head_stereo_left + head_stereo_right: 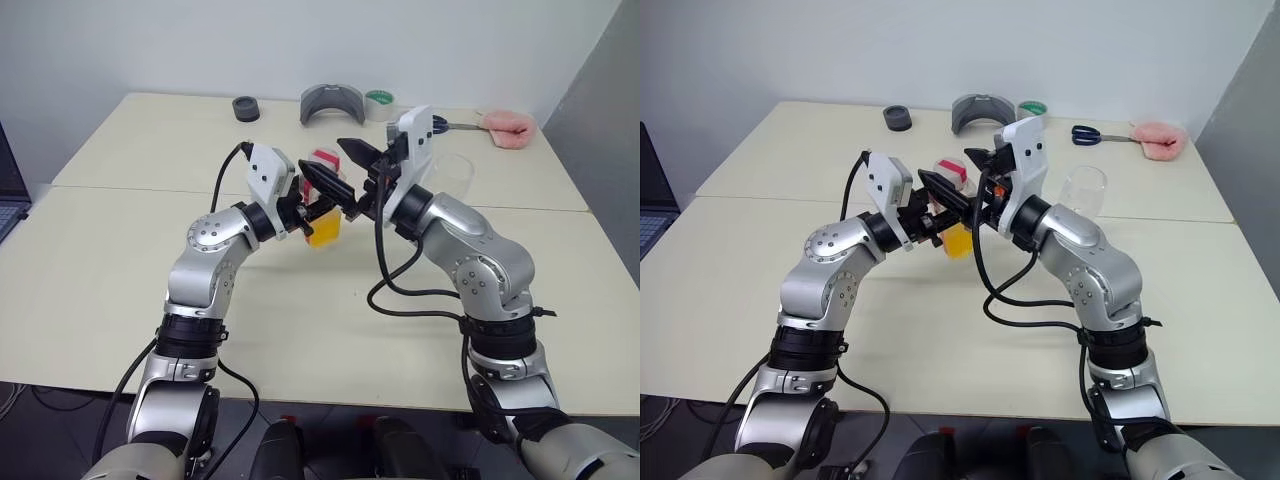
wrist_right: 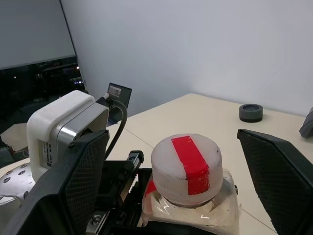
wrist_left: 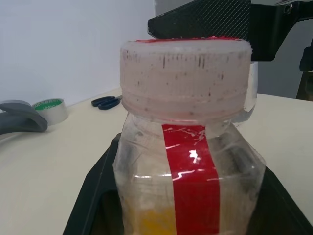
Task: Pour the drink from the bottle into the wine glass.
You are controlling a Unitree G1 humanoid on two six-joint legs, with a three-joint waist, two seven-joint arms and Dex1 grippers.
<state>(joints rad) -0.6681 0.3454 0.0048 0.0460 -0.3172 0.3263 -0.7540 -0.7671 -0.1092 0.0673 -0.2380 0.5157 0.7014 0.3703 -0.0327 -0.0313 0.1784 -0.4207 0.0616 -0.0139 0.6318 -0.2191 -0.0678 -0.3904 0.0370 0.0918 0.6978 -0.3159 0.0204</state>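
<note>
Head view, bottle: the bottle (image 1: 322,212) is held upright above the surface (image 1: 120,290), mid-scene, its capped top up.
Head view, drink: the drink (image 1: 324,233) fills the bottle's lowest part.
Head view, left gripper: the left gripper (image 1: 322,205) has its fingers pinching the bottle's body.
Head view, right gripper: the right gripper (image 1: 352,172) stands at the cap, fingers spread to either side of it.
Head view, wine glass: the wine glass (image 1: 1083,190) stands upright on the surface, right of the bottle and behind the right arm.
Head view, far edge: a dark round object (image 1: 246,108), a grey curved object (image 1: 332,102), a tape roll (image 1: 379,103), scissors (image 1: 1087,134) and a pink cloth (image 1: 509,127) lie along the far side.
Left wrist view, bottle: the white cap (image 3: 186,78) and red stripe (image 3: 193,181) are close up; a black finger (image 3: 215,19) sits over the cap's top.
Right wrist view, fingers: two black fingers (image 2: 73,181) stand wide apart, the red-striped cap between them, touching neither.
</note>
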